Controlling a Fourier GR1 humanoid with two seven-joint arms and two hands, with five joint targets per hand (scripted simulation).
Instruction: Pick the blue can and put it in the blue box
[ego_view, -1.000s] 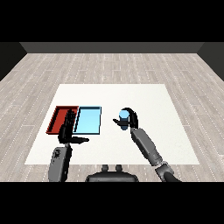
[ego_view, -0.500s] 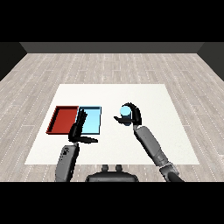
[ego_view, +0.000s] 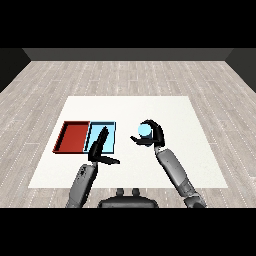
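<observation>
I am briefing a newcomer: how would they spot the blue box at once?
On the white table, two flat trays lie side by side at its left. The light blue tray is the right one, nearer the blue can; its neighbour, the red tray, differs in colour.

A bare test room: a flat white counter standing on a grey wood-plank floor, with dark walls beyond the floor.
</observation>
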